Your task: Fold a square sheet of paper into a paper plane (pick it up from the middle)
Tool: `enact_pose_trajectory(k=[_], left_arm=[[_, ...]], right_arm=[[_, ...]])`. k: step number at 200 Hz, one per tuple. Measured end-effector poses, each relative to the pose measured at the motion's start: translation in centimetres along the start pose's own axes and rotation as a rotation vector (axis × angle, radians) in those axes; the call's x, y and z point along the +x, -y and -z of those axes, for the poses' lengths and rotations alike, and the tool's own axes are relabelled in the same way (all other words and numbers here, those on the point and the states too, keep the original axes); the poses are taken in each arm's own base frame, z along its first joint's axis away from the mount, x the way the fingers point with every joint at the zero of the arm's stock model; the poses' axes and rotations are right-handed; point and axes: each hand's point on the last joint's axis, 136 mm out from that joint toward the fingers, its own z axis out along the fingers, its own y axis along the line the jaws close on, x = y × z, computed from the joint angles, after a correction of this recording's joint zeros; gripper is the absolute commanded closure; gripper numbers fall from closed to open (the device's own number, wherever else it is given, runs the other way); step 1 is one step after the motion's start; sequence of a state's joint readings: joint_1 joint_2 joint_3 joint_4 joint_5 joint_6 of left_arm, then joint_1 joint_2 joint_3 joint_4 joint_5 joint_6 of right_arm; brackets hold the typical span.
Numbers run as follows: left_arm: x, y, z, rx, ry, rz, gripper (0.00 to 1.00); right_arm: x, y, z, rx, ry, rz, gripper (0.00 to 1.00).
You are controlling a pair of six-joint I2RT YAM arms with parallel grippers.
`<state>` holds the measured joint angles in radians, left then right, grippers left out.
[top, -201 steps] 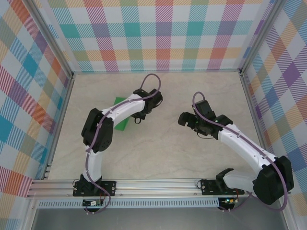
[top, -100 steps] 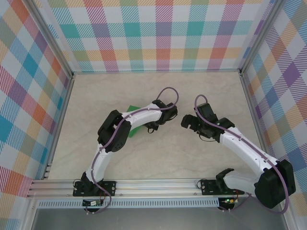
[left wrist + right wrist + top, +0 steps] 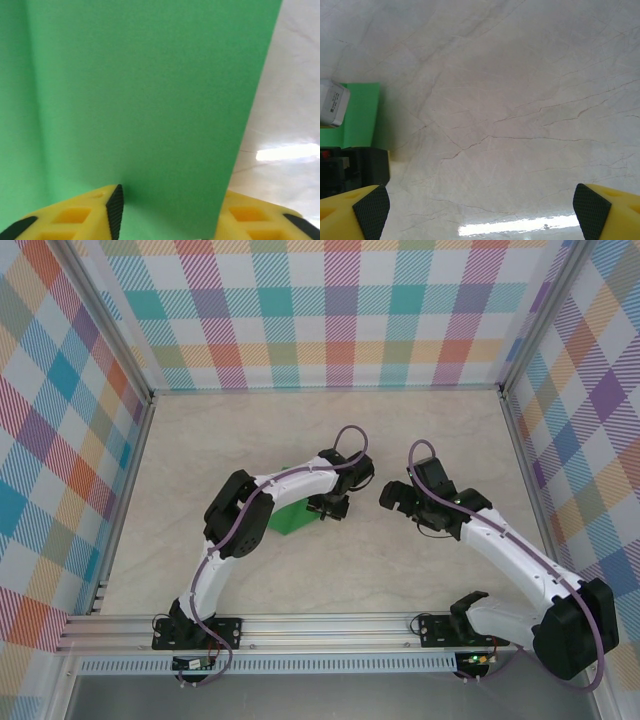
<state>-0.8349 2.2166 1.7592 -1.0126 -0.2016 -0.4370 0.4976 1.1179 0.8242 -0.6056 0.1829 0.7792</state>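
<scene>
The square sheet of paper (image 3: 290, 520) is bright green and folded into a smaller angular shape, resting on the table left of centre, partly under the left arm. In the left wrist view the green paper (image 3: 150, 100) rises close in front of the camera, with a crease down its left side. My left gripper (image 3: 170, 205) (image 3: 330, 508) has its jaws apart, the paper's lower edge between the yellow fingers (image 3: 75, 215). My right gripper (image 3: 392, 498) (image 3: 481, 205) stands wide open over bare table, with nothing between its fingers. A strip of the green paper (image 3: 362, 115) shows at that view's left edge.
The pale marble table (image 3: 420, 440) is walled by checked panels on three sides. An aluminium rail (image 3: 320, 625) runs along the near edge with both arm bases. Part of the left arm's wrist (image 3: 331, 102) shows to the left of the right gripper.
The left arm has swung right toward the table's middle, bringing the green paper along. Its jaws were shut and now stand apart. The right gripper has barely shifted.
</scene>
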Motion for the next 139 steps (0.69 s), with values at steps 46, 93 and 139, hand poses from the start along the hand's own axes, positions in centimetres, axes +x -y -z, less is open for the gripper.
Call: enact_pose_trajectory(k=[46, 93, 139], left_arm=[[-0.3, 2.4, 0.2, 0.218, -0.042, 0.032, 0.34], [-0.3, 2.1, 0.5, 0.356, -0.064, 0.086, 0.44], [-0.1, 1.0, -0.3, 0.388, -0.081, 0.141, 0.72]], right_arm=[[0.3, -0.4, -0.1, -0.022, -0.018, 0.000, 0.03], [1.4, -1.6, -1.7, -0.061, -0.098, -0.012, 0.13], [2.5, -3.7, -4.5, -0.131, -0.197, -0.054, 0.42]])
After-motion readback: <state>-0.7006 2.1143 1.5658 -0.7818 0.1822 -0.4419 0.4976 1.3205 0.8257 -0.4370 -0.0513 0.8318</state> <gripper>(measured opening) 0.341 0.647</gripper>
